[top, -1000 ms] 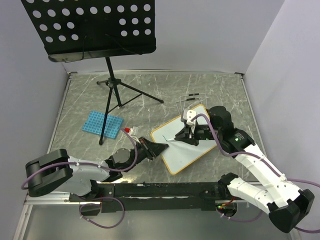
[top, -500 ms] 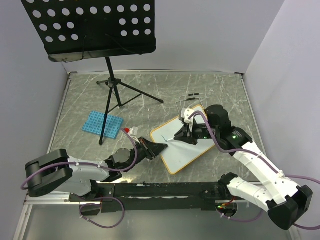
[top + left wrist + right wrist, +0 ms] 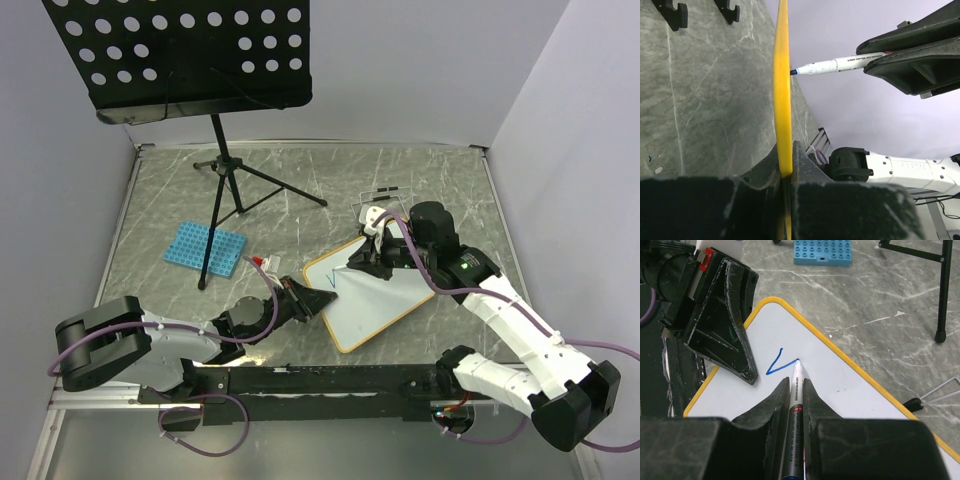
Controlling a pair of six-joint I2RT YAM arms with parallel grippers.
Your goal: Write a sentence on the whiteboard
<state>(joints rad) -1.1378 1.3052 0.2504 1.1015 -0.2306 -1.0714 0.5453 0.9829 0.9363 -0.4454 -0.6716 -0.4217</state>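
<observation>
Marbled table [image 3: 160,200] — whiteboard [image 3: 375,300] is being pinched by left gripper [image 3: 785,150]; marker [image 3: 798,371] is being clamped by right gripper [image 3: 796,384] — tip at stroke [image 3: 774,365].

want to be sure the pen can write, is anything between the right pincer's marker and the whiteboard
Nothing visible. The marker in the right pincer touches the whiteboard with its tip, at the end of a blue stroke. The left pincer clamps the board's edge beside the stroke, clear of the tip.
</observation>
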